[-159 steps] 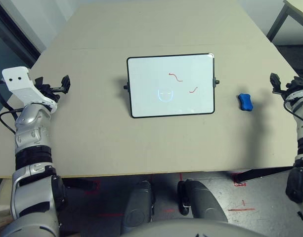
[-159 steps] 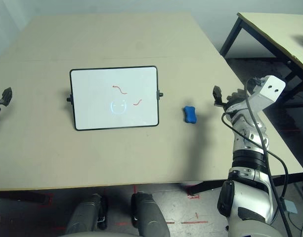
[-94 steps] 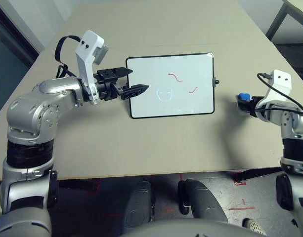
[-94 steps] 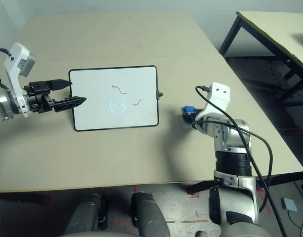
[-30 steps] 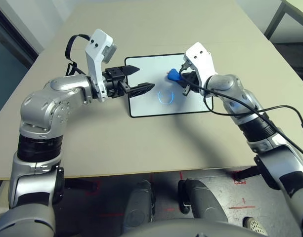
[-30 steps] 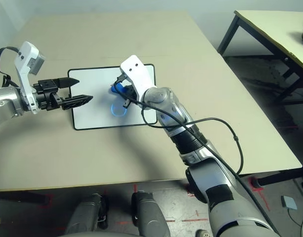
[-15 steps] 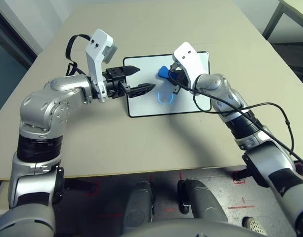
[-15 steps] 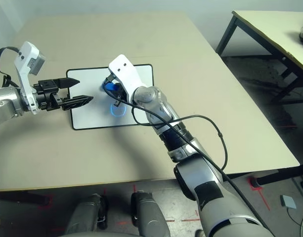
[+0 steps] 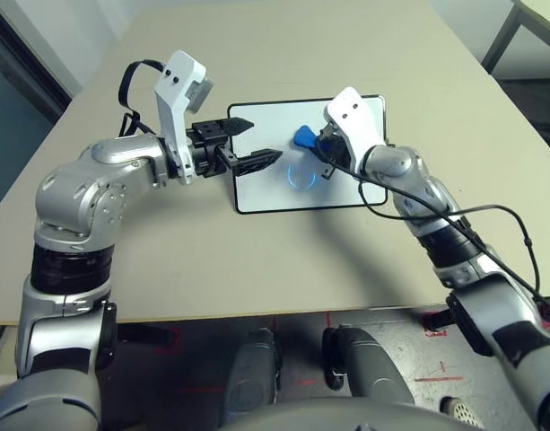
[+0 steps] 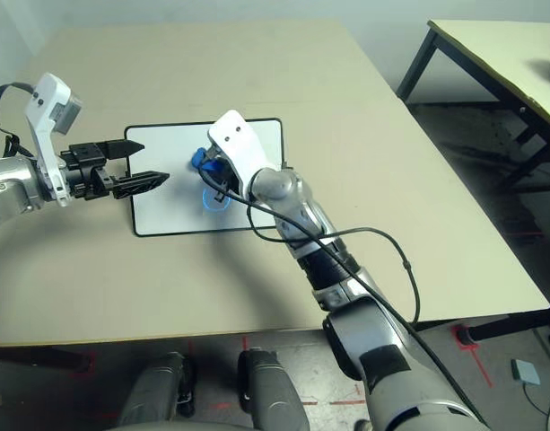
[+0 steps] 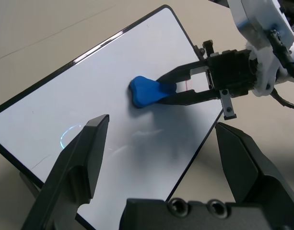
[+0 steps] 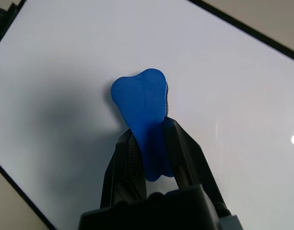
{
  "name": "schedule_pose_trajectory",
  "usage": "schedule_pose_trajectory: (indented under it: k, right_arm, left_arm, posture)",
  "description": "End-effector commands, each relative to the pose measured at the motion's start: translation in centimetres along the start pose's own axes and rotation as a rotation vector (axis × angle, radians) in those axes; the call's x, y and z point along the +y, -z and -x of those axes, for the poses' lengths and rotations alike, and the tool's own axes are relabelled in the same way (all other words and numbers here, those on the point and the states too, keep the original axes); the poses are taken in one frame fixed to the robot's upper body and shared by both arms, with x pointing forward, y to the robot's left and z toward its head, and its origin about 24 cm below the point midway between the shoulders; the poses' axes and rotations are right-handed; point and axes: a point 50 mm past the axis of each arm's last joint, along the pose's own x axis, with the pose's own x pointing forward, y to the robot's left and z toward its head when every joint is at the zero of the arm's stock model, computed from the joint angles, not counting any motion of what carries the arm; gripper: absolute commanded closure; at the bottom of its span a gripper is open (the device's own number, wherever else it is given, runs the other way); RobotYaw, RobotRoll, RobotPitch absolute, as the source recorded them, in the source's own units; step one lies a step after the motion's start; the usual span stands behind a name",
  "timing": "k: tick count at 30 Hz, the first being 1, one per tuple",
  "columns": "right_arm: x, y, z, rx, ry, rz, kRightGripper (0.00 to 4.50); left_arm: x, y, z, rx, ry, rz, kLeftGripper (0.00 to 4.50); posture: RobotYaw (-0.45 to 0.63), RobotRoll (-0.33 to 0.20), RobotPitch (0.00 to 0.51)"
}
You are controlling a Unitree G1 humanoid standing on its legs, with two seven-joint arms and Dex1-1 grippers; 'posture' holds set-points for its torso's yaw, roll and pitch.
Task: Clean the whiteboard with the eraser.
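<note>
1. The table [image 9: 283,269] is lying broad and flat, its matte beige top running under everything else.
2. The whiteboard [image 9: 346,184] is sitting near the middle of the table: a glossy white rectangle with a thin black frame and rounded corners. A faint blue ring [image 9: 300,177] is showing on its lower middle. The red squiggles drawn on it in the earliest frames are no longer showing, except for a bit of red between the right gripper's fingers, though the right arm is covering part of that area.
3. The left gripper [image 9: 257,144] is reaching over the board's left edge, its two black tapered fingers standing wide apart and holding nothing. It is keeping the same place and spread as a second ago.
4. The right gripper [image 12: 149,143] is clamping its ribbed black fingers tight on the eraser, pointing it at the board's surface.
5. The eraser [image 9: 304,136] is looking bright blue, smooth and rounded, flaring into two lobes at its free end in the right wrist view. It is being held over the upper middle of the board, just above the blue ring; whether it is pressing on the surface I cannot tell. Half a second ago it was sitting slightly further left on the board; five seconds ago it was lying on the table to the right of the board.
</note>
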Motion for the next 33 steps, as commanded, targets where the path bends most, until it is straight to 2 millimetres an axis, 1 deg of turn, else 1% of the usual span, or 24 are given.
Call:
schedule_pose_trajectory:
  k: [1, 5, 7, 13, 22, 27, 30, 33]
  right_arm:
    - [0.1, 3.0, 0.7, 0.131, 0.007, -0.049, 3.73]
    - [-0.1, 3.3, 1.1, 0.145, 0.018, -0.051, 3.73]
    - [-0.3, 3.1, 1.1, 0.142, 0.021, -0.047, 3.73]
    - [-0.9, 1.7, 0.1, 0.104, 0.025, -0.027, 3.73]
    - [-1.1, -0.9, -1.8, 0.035, 0.007, 0.011, 3.73]
    - [-0.7, -2.2, -2.6, -0.004, -0.017, 0.024, 3.73]
    - [-0.2, -2.5, -3.0, -0.015, -0.035, 0.030, 3.73]
    - [0.2, -2.4, -3.1, -0.014, -0.045, 0.031, 3.73]
  left_arm:
    - [-0.1, 0.0, -0.3, 0.012, 0.017, -0.002, 0.00]
    - [0.0, 0.0, -0.4, 0.011, 0.021, -0.002, 0.00]
    - [-0.1, 0.0, -0.4, 0.011, 0.023, -0.002, 0.00]
    - [-0.1, 0.0, -0.5, 0.010, 0.024, -0.001, 0.00]
    - [-0.2, 0.1, -0.2, 0.013, 0.015, 0.001, 0.00]
    - [-0.2, 0.2, -0.2, 0.012, 0.011, 0.003, 0.00]
    - [-0.2, 0.2, -0.1, 0.011, 0.008, 0.002, 0.00]
    - [-0.2, 0.2, -0.1, 0.012, 0.008, 0.001, 0.00]
  posture:
    - [0.00, 0.000, 0.136]
    - [0.00, 0.000, 0.136]
    - [0.00, 0.000, 0.136]
    - [0.01, 0.000, 0.135]
    - [0.02, 0.000, 0.134]
    - [0.02, 0.000, 0.134]
    - [0.03, 0.000, 0.130]
    - [0.03, 0.000, 0.130]
